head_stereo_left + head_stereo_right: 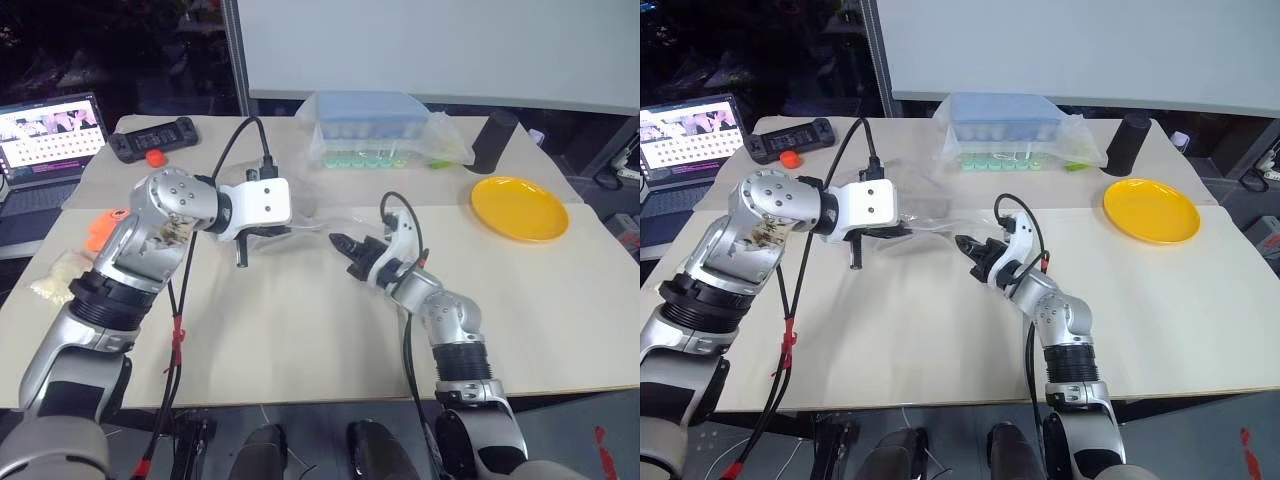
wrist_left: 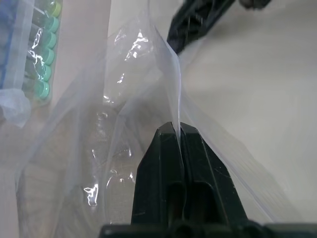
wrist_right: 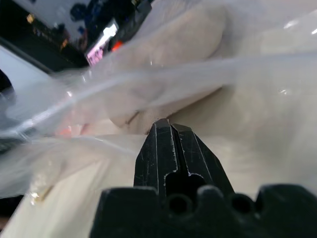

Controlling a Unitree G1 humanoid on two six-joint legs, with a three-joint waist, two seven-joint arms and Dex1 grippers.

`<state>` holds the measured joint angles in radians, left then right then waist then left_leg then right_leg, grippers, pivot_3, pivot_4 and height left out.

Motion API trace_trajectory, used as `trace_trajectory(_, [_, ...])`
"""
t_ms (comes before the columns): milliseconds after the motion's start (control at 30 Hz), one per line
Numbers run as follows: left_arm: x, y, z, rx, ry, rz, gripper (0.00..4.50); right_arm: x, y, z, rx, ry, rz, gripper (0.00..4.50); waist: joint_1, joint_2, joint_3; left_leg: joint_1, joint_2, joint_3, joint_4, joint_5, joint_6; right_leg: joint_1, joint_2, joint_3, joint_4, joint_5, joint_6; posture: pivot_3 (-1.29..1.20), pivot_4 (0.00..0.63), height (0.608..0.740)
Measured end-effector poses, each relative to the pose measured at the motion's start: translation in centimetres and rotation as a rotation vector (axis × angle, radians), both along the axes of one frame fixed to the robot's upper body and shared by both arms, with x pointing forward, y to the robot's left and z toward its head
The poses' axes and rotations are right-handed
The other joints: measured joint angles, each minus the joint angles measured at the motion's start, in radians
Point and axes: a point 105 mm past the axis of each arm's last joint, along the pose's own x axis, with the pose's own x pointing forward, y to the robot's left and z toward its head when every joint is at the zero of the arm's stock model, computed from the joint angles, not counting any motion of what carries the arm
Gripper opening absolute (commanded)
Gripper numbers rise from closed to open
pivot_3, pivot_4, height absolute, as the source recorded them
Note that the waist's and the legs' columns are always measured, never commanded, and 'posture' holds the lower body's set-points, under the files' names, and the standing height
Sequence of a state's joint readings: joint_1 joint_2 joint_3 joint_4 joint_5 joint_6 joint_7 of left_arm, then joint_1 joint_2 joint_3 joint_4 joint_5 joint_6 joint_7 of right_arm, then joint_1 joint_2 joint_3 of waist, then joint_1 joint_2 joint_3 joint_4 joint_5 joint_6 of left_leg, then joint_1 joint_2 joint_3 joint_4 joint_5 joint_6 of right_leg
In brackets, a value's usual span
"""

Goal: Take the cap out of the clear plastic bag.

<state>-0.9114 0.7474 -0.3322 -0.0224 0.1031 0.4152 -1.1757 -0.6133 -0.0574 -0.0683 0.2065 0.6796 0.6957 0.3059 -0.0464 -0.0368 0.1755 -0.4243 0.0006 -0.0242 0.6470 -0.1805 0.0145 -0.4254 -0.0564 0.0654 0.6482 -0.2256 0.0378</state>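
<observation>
Your left gripper (image 2: 179,130) fingers pinch the clear plastic bag's (image 2: 124,99) edge. Your right gripper (image 3: 166,124) fingers, clenched, sit at the bag mouth mid-bench; the cap (image 3: 183,49) lies well beyond them outside.

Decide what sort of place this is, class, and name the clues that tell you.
Probably a robotics lab or test workspace: a table covered in plain beige sheeting, an open laptop at its edge, a handheld controller, and props laid out such as a yellow plate.

The cap (image 3: 178,54) blurs behind the clear plastic bag (image 3: 148,79).
</observation>
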Motion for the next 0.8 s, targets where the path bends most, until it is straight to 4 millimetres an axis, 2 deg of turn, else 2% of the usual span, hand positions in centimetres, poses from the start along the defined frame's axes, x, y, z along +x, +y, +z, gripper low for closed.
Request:
trace_trajectory(33, [0.0, 0.0, 0.1, -0.001, -0.005, 0.000, 0.00, -0.2, 0.5, -0.1, -0.018, -0.006, 0.024, 0.01, 0.000, 0.000, 0.000, 0.000, 0.000, 0.000, 0.000, 0.000, 0.000, 0.000, 0.000, 0.000, 0.000, 0.000, 0.000, 0.00, 0.150, 0.740])
trace_trajectory(200, [0.4, -0.2, 0.6, -0.006, -0.031, 0.001, 0.00, -2.2, 2.7, -2.4, -0.327, -0.057, 0.182, 0.01, 0.000, 0.000, 0.000, 0.000, 0.000, 0.000, 0.000, 0.000, 0.000, 0.000, 0.000, 0.000, 0.000, 0.000, 0.000, 0.00, 0.150, 0.740])
trace_trajectory(300, [0.6, 0.0, 0.6, -0.008, -0.033, 0.011, 0.00, -2.2, 2.7, -3.6, -0.472, -0.082, 0.178, 0.01, 0.000, 0.000, 0.000, 0.000, 0.000, 0.000, 0.000, 0.000, 0.000, 0.000, 0.000, 0.000, 0.000, 0.000, 0.000, 0.00, 0.150, 0.740])
trace_trajectory(400, [0.7, 0.0, 0.7, -0.009, -0.038, 0.014, 0.00, -2.0, 3.5, -3.5, -0.522, -0.121, 0.171, 0.01, -0.002, 0.000, 0.000, 0.000, 0.000, 0.000, 0.000, 0.000, 0.000, 0.000, 0.000, 0.000, 0.000, 0.000, 0.000, 0.00, 0.150, 0.740])
trace_trajectory(500, [0.7, 0.1, 0.9, -0.012, -0.045, 0.019, 0.00, -1.4, 4.2, -3.2, -0.457, -0.090, 0.127, 0.01, -0.002, 0.000, 0.000, 0.000, 0.000, 0.000, 0.000, 0.000, 0.000, 0.000, 0.000, 0.000, 0.000, 0.000, 0.000, 0.00, 0.150, 0.740])
trace_trajectory(633, [0.5, 0.0, 1.2, -0.016, -0.058, 0.025, 0.00, 0.0, 4.6, -1.3, -0.162, 0.049, 0.027, 0.01, 0.000, 0.000, 0.000, 0.000, 0.000, -0.001, 0.000, 0.000, 0.000, 0.000, 0.000, 0.000, 0.001, 0.000, 0.000, 0.00, 0.150, 0.740])
trace_trajectory(800, [0.1, 0.4, 0.9, -0.025, -0.054, 0.047, 0.00, 0.8, 2.8, -1.8, -0.010, 0.191, -0.044, 0.01, 0.003, 0.000, 0.000, 0.001, 0.000, -0.001, -0.001, 0.000, 0.000, 0.001, -0.002, 0.000, 0.000, 0.000, 0.000, 0.00, 0.150, 0.740])
